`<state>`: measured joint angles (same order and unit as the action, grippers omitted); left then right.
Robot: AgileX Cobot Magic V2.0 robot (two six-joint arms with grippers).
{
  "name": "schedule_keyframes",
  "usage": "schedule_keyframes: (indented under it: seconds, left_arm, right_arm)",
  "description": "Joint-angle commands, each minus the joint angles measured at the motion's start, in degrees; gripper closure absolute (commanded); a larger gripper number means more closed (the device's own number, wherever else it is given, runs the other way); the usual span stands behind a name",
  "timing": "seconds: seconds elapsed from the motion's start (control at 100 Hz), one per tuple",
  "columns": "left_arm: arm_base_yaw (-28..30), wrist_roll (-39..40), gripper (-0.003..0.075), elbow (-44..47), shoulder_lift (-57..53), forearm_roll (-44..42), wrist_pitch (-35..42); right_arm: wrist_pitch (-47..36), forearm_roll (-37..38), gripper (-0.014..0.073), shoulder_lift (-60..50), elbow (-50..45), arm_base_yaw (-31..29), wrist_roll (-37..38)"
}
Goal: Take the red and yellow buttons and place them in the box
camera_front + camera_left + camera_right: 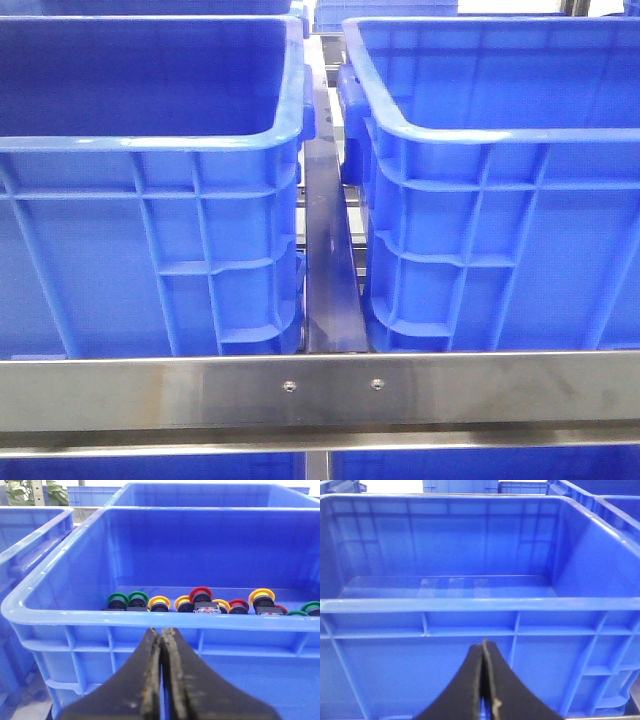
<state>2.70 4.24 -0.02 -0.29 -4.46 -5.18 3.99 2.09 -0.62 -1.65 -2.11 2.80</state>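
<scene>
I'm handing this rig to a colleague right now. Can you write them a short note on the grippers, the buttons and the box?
Left gripper: shut, holding nothing, in front of the outer wall of the button crate.
Right gripper: shut, holding nothing, facing the box.
Buttons: a row lies on the button crate's floor, including a red button, a yellow button and green buttons.
Box: the part of its floor in view holds no buttons.
Done: nothing that shows.
Left: pick the red and yellow ones and place them in the box; leave the green.
</scene>
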Motion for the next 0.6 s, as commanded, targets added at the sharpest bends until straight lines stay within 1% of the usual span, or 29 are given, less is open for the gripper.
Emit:
schedule_keyframes:
  seconds: [0.0,0.33,0.59]
  left_arm:
    - [0.2,0.1,0.0740,3.1,-1.8,0.5,4.9]
    - [0.2,0.1,0.0740,3.1,-1.8,0.1,5.2]
    - [0.2,0.1,0.0740,3.1,-1.8,-0.9,8.2]
  right_arm:
    - [-4.6,-0.1,0.0653,-1.3,0.9,0.1,-0.4]
    - [-4.6,-0.1,0.0653,-1.3,0.9,0.1,-0.4]
    - [-4.6,-0.1,0.0653,-1.3,0.9,0.1,-0.4]
